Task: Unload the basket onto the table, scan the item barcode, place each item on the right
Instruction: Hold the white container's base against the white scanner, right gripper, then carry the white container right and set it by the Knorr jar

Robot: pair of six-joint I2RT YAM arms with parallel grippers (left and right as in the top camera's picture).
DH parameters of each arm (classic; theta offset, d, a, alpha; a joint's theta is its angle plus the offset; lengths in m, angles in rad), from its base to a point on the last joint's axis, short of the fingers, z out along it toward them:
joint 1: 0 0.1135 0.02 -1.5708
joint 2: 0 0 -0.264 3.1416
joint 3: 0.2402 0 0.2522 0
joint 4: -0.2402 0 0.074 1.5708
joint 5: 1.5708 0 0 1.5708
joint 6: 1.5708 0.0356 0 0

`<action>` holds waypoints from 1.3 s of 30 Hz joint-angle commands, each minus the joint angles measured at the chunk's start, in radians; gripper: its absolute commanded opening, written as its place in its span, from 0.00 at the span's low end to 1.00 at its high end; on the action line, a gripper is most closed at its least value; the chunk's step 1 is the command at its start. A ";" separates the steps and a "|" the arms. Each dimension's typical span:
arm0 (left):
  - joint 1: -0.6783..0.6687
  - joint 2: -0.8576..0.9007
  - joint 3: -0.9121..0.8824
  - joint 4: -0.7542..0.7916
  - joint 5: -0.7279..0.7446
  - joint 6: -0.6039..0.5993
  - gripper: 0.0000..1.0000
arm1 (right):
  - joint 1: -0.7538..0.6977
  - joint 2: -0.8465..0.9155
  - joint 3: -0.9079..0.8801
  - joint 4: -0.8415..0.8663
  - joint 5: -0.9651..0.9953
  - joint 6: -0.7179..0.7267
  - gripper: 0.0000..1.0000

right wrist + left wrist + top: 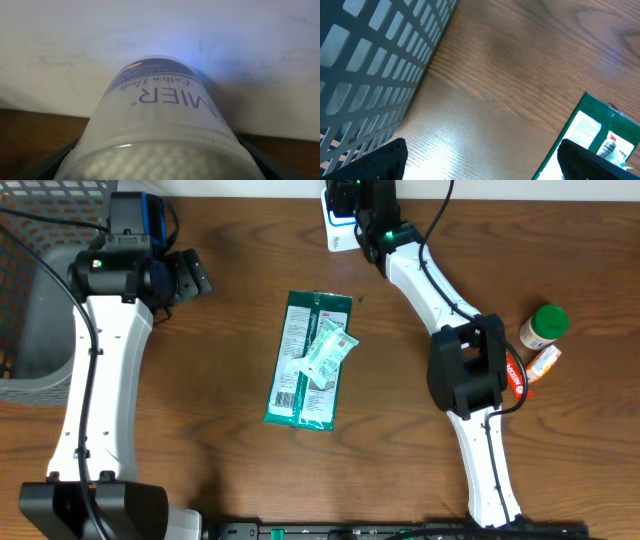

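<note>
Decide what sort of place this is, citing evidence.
Probably a mock shop checkout: grey mesh basket, green flat packets on a brown wooden table, clear plastic tub of cotton buds.

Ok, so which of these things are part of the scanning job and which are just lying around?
In the job: tub of cotton buds, gripped by the right gripper; white device it faces, likely the scanner.
Lying about: green packet with a sachet on it; green-lidded bottle; orange pack; basket; left gripper, open, idle.
</note>
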 commanded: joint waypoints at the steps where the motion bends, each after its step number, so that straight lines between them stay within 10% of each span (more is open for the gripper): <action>1: 0.005 0.008 -0.007 -0.003 -0.010 -0.002 0.96 | -0.011 -0.099 0.016 -0.035 -0.002 0.008 0.01; 25: 0.005 0.008 -0.007 -0.003 -0.010 -0.002 0.96 | -0.278 -0.683 0.005 -1.494 -0.002 -0.097 0.01; 39: 0.005 0.008 -0.007 -0.003 -0.010 -0.002 0.96 | -0.330 -0.675 -0.597 -1.209 -0.004 -0.161 0.01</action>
